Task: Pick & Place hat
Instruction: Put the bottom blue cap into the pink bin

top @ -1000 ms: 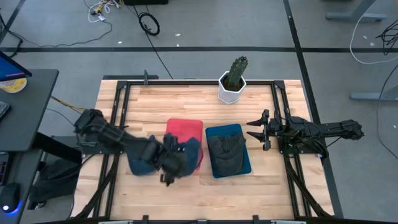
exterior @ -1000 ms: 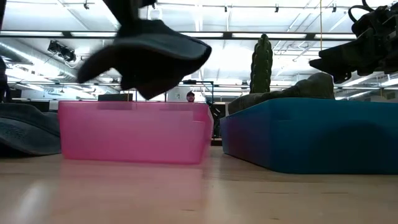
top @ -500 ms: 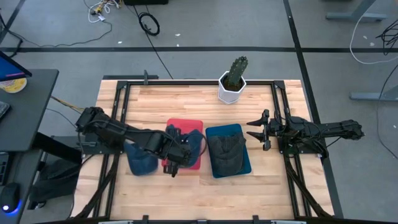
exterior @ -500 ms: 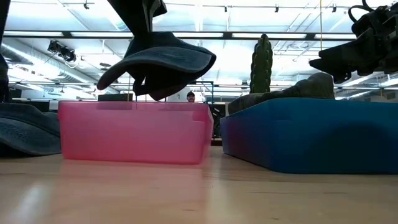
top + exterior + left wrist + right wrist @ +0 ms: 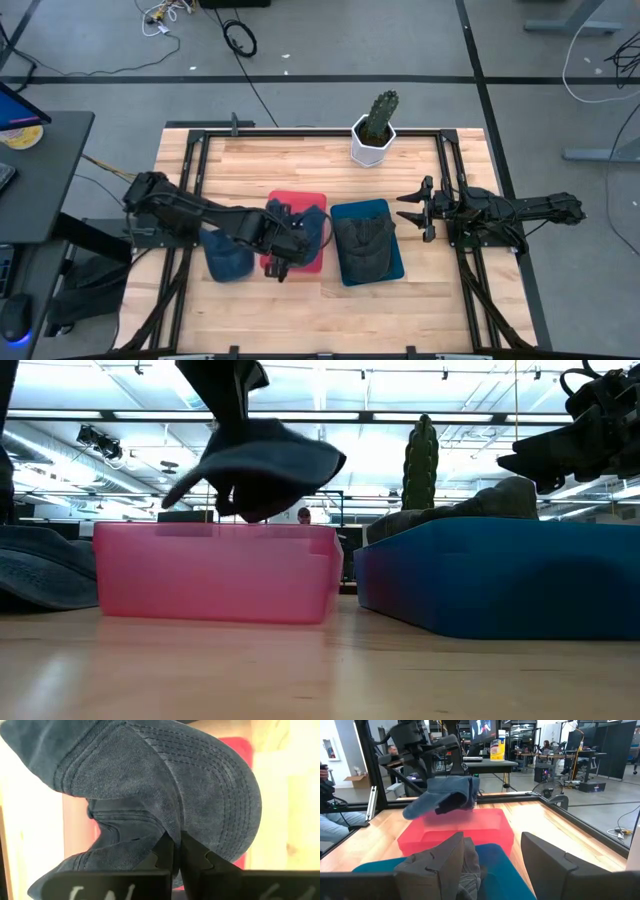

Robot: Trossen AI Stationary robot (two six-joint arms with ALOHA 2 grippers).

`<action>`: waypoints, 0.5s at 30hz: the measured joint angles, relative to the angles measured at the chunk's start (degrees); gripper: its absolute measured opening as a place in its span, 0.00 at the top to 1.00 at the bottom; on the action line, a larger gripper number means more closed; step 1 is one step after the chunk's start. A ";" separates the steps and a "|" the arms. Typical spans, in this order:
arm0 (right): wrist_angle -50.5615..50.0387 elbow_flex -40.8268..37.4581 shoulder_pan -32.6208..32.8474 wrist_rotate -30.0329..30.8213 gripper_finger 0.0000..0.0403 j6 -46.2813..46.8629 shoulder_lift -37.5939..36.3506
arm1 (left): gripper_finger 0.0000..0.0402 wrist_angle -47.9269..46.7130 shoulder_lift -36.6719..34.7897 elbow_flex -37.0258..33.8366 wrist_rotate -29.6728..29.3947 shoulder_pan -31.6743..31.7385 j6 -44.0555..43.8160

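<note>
Denim-blue cap [image 5: 305, 228], pinched in the left gripper's [image 5: 287, 243] clamped jaws, hangs over the pink plastic bin [image 5: 296, 205] mid-frame, while the right gripper [image 5: 408, 207] waits right of centre, jaws apart.

The left arm is reaching from the table's left edge toward the middle, its forearm stretching low across the boards and its wrist angling down. The left gripper [image 5: 283, 243] is hanging above the table with its fingers [image 5: 167, 851] pressing together, pinching the hat [image 5: 150, 795] between them. The right arm is lying folded along the right side of the table, well apart from the left. The right gripper [image 5: 412, 208] is pointing toward the middle, its fingers [image 5: 547, 855] standing spread wide, gripping nothing.
</note>
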 joint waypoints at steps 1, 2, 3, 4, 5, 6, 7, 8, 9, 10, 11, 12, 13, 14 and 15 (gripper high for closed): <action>0.01 0.00 0.01 -0.01 0.49 0.00 0.01 | 0.96 -0.16 0.27 -0.02 0.01 0.31 0.00; 0.00 0.00 -0.01 0.00 0.49 0.00 0.00 | 0.97 -0.65 0.64 -0.08 -0.01 0.59 -0.02; 0.00 0.00 0.00 0.00 0.49 0.01 0.00 | 0.97 -0.90 1.22 -0.08 -0.02 0.90 -0.02; 0.00 0.00 -0.01 -0.02 0.49 0.00 0.00 | 0.98 -0.81 1.77 -0.07 -0.03 1.16 0.00; 0.00 0.00 0.01 0.00 0.49 0.00 -0.01 | 0.98 -0.88 2.42 -0.07 -0.03 1.36 0.05; 0.00 0.00 -0.01 0.00 0.49 0.01 0.01 | 0.98 -0.92 3.20 -0.07 -0.03 1.38 0.07; 0.00 0.00 -0.01 0.00 0.49 0.02 -0.01 | 0.97 -0.83 3.94 -0.07 -0.05 1.61 0.27; 0.00 0.02 -0.01 -0.02 0.49 0.00 -0.01 | 0.96 -0.88 4.62 -0.07 0.02 1.75 0.78; 0.00 0.00 -0.01 -0.01 0.49 0.00 -0.01 | 0.95 -1.01 5.37 -0.07 -0.03 1.89 1.17; 0.00 0.00 0.01 0.02 0.49 0.01 -0.01 | 0.94 -1.14 6.18 -0.07 0.01 1.93 1.32; 0.00 0.00 0.00 -0.01 0.49 0.00 0.00 | 0.94 -1.35 6.99 -0.07 0.00 1.99 1.43; 0.00 0.00 0.00 0.00 0.49 0.00 -0.01 | 0.94 -1.46 7.91 -0.07 0.05 2.11 1.51; 0.00 0.00 0.00 0.00 0.49 0.01 -0.01 | 0.95 -1.35 8.77 -0.07 0.27 2.17 1.53; 0.00 0.00 0.01 0.01 0.49 0.01 -0.01 | 0.95 -1.29 9.63 -0.07 0.72 2.23 1.51; 0.00 0.02 -0.01 -0.02 0.49 0.00 -0.01 | 0.96 -1.33 10.60 -0.07 1.41 2.40 1.55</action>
